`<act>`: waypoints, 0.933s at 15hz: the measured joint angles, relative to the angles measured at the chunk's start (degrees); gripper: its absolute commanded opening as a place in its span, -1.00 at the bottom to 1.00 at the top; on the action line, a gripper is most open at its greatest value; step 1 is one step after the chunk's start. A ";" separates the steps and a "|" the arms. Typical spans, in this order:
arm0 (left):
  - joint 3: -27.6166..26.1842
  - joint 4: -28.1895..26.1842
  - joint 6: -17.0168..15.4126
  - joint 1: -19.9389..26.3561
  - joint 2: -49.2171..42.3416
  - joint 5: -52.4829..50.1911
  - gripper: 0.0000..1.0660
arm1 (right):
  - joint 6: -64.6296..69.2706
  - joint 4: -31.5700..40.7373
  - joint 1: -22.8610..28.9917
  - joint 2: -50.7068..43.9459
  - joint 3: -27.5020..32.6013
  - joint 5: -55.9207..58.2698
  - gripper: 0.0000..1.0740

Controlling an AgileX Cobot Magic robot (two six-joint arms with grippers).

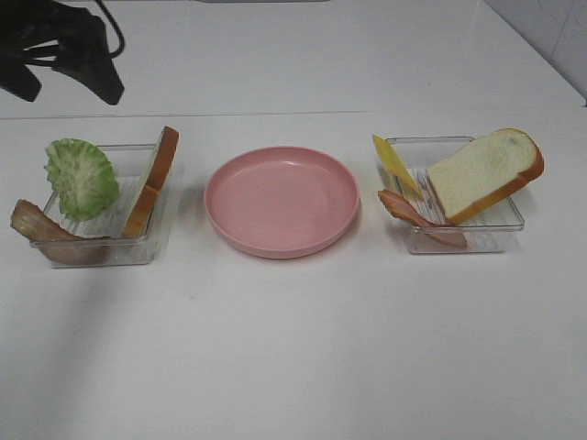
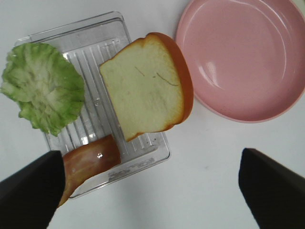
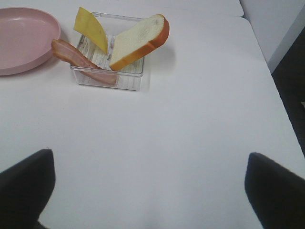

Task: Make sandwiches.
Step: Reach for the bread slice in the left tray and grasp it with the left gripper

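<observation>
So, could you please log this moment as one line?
pink plate: bare | left pincer: open, by left tray | right pincer: open, short of right tray

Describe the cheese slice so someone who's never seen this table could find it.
Start at the round pink plate in the middle of the table, then go to the clear tray on its right in the high view. The cheese slice leans on the tray's plate-side edge, the only thin yellow piece beside the bacon strip and bread slice.
</observation>
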 measured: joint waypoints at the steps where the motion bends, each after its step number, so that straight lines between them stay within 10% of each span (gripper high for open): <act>1: -3.27 1.60 -2.46 -1.72 3.15 2.18 0.71 | 0.00 0.00 0.00 0.00 0.00 0.00 0.84; 7: -25.44 9.45 -14.04 -9.91 23.66 13.35 0.64 | 0.00 0.00 0.00 0.00 0.00 0.00 0.84; 14: -28.25 13.87 -17.53 -11.86 29.11 14.04 0.40 | 0.00 0.00 0.00 0.00 0.00 0.00 0.84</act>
